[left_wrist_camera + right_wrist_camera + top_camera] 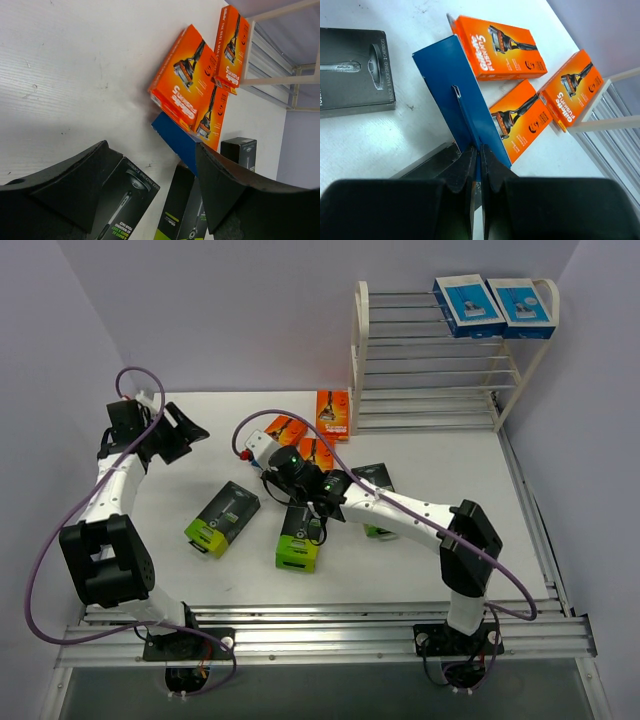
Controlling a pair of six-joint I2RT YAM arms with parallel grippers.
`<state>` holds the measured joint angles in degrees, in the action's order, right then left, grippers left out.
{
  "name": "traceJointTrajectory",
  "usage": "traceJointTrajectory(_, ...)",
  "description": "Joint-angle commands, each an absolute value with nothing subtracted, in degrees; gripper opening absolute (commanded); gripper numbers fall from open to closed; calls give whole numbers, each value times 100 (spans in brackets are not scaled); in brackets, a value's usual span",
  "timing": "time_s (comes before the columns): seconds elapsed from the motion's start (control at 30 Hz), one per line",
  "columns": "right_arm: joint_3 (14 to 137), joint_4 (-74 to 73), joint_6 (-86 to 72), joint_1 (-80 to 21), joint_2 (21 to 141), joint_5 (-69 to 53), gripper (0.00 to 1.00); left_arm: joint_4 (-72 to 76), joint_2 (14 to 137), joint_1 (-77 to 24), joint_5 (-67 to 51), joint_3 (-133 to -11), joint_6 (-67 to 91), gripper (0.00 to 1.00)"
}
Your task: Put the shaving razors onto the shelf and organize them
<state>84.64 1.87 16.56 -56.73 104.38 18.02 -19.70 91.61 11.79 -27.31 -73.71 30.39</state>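
The cream shelf [361,350] stands at the back right with two blue-and-white razor packs [468,304] [522,306] on its top tier. My right gripper [264,452] [476,150] is shut on the edge of the third blue pack [451,92], held on edge among the orange packs; the pack also shows in the left wrist view [175,136]. Three orange packs [500,47] [520,117] [572,85] lie beyond it, one [332,412] against the shelf's foot. Three black packs [222,517] [298,538] [372,478] lie mid-table. My left gripper [185,430] [150,150] is open and empty at the far left.
The shelf's lower rod tiers [430,390] hold nothing. The right arm [400,508] reaches across the table over the black packs. A metal rail [330,625] runs along the near edge and side walls close in the table.
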Motion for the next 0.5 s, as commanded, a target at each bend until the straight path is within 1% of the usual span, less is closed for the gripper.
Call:
traceJointTrajectory(0.0,8429,299,1573,-5704,9923,2074,0,-1644,9228,1213,-2979,-7330,3181,79)
traceJointTrajectory(0.47,8771,466,1328,-5625,9545,1960,0,-1248,9290,1213,-3480,-7207,3419,79)
